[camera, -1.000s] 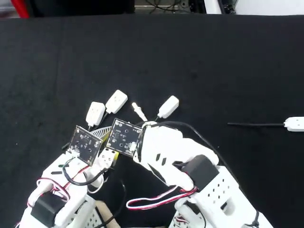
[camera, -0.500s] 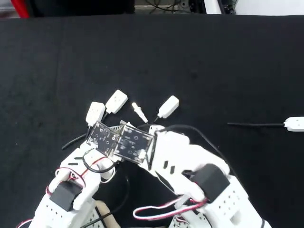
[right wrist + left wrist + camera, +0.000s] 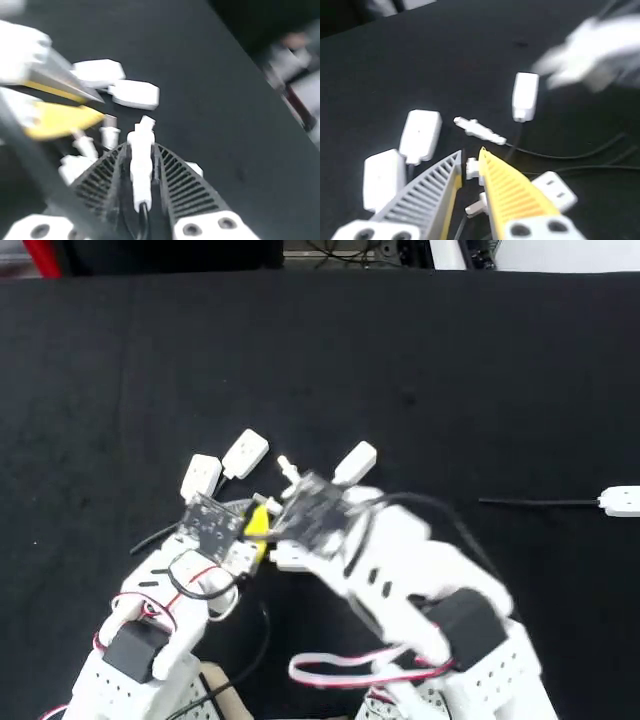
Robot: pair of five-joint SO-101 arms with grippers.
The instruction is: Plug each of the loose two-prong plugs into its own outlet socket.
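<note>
White slim plug (image 3: 140,170) sits framed by the right end effector (image 3: 141,146) — gripped or not, I cannot tell. Over the table (image 3: 420,55) the left end effector (image 3: 470,152) hangs narrowly spread, small plug (image 3: 471,169) at its tips.

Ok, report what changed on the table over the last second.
Both arms shifted. The right end effector advanced furthest and now sits over the slim white plug; whether it grips is unclear. The left end effector sank a little beside it, nearly shut. The three white socket blocks and the corded white piece far to the right stayed put.
</note>
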